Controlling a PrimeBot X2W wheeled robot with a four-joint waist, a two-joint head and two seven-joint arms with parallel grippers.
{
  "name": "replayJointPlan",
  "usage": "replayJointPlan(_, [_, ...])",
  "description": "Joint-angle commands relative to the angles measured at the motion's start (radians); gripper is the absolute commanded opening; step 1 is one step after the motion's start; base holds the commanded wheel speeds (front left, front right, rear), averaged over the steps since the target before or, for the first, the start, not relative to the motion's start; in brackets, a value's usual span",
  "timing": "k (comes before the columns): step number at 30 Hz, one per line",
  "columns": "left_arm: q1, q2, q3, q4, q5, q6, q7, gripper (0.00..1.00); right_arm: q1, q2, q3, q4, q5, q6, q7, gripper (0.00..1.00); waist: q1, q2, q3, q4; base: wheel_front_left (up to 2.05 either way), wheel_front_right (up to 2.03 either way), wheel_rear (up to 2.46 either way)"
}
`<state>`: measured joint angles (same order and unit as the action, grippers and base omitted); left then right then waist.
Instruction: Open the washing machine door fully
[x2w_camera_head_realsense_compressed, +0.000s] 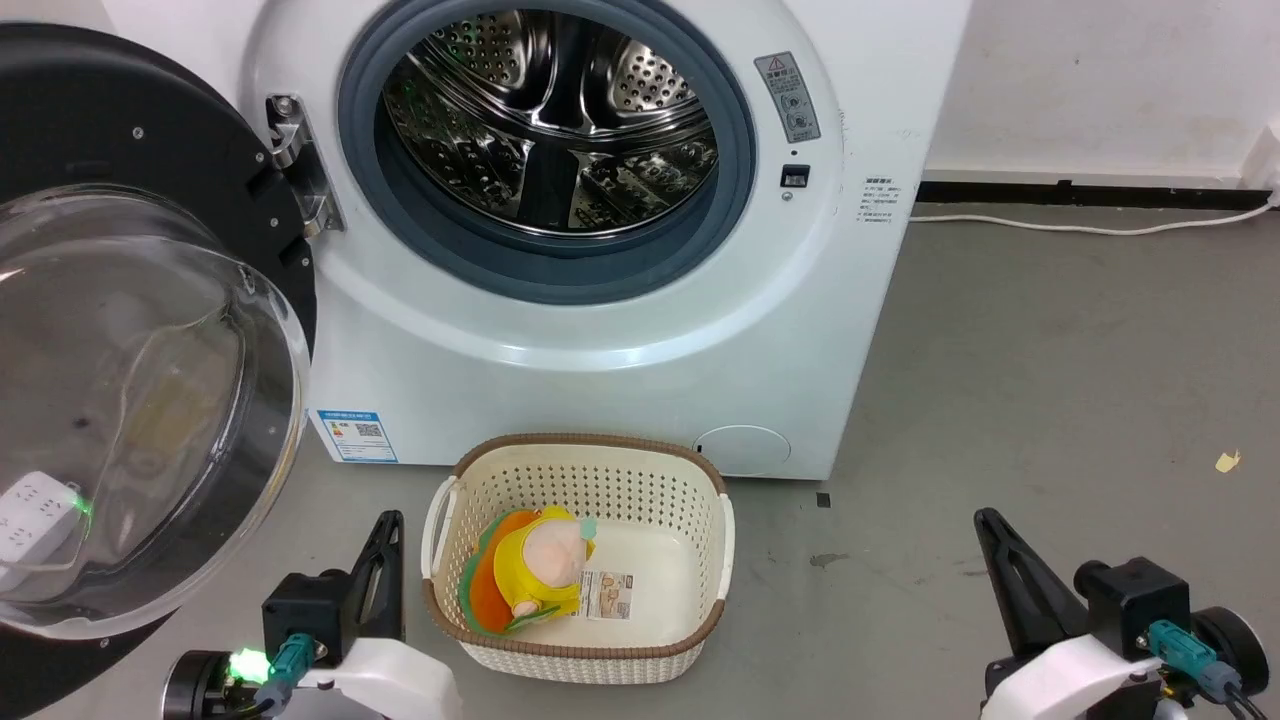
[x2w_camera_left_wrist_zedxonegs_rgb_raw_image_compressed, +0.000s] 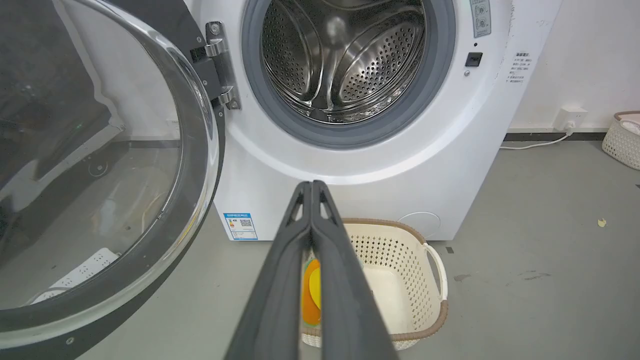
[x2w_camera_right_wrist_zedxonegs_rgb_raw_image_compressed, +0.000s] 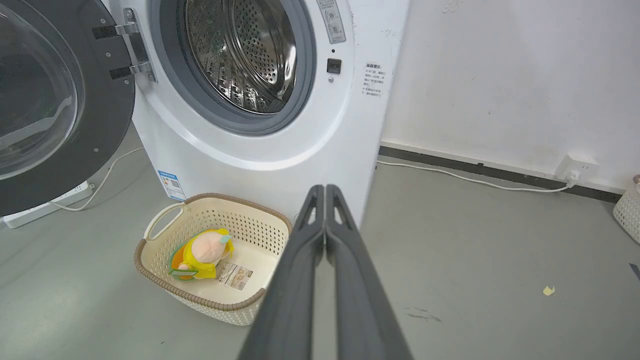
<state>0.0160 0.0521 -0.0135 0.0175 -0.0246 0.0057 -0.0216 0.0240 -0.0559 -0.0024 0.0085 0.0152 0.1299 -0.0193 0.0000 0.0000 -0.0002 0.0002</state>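
Your left gripper (x2w_camera_left_wrist_zedxonegs_rgb_raw_image_compressed: 311, 185) and right gripper (x2w_camera_right_wrist_zedxonegs_rgb_raw_image_compressed: 324, 187) both have their fingers pressed together with nothing between them, well above the grey floor (x2w_camera_head_realsense_compressed: 1050, 400) and clear of everything.

A cream perforated basket (x2w_camera_head_realsense_compressed: 580, 462) stands on the floor just in front of the washing machine (x2w_camera_head_realsense_compressed: 600, 370), below the drum opening (x2w_camera_head_realsense_compressed: 550, 130). In the head view it sits between your two grippers. A yellow and orange plush toy (x2w_camera_head_realsense_compressed: 535, 565) lies inside it. A white power strip (x2w_camera_right_wrist_zedxonegs_rgb_raw_image_compressed: 45, 206) rests on the floor beneath the door side.

The washing machine door (x2w_camera_head_realsense_compressed: 130, 330) hangs from the silver hinge (x2w_camera_head_realsense_compressed: 300, 165) on your left of the opening and is swung wide. Its inner face and bulging glass bowl are turned out into the room towards you. The disc is round, with its hinge edge upright. Your left gripper lies between the door's lower edge and the basket, touching neither.

The right wrist view shows you the wall socket (x2w_camera_right_wrist_zedxonegs_rgb_raw_image_compressed: 575, 167) and the white cable (x2w_camera_right_wrist_zedxonegs_rgb_raw_image_compressed: 450, 175) running to it. The left wrist view shows a second basket (x2w_camera_left_wrist_zedxonegs_rgb_raw_image_compressed: 622, 137) by the wall. In the head view you see the power strip through the door glass, with a green glow beside it.
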Motion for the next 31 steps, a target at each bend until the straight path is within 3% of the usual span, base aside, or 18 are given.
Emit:
replayJointPlan(1, [-0.014, -0.001, 0.006, -0.008, 0.013, -0.004, 0.006, 0.0, -0.018, 0.005, 0.001, -0.006, -0.008, 0.001, 0.003, 0.0, 0.0, 0.0, 0.0, 0.0, 0.0, 0.0, 0.0])
replayJointPlan(31, [-0.016, -0.002, 0.014, -0.018, 0.025, -0.006, 0.022, 0.0, -0.024, 0.006, 0.002, -0.009, -0.015, 0.001, 0.019, 0.0, 0.0, 0.0, 0.0, 0.0, 0.0, 0.0, 0.0])
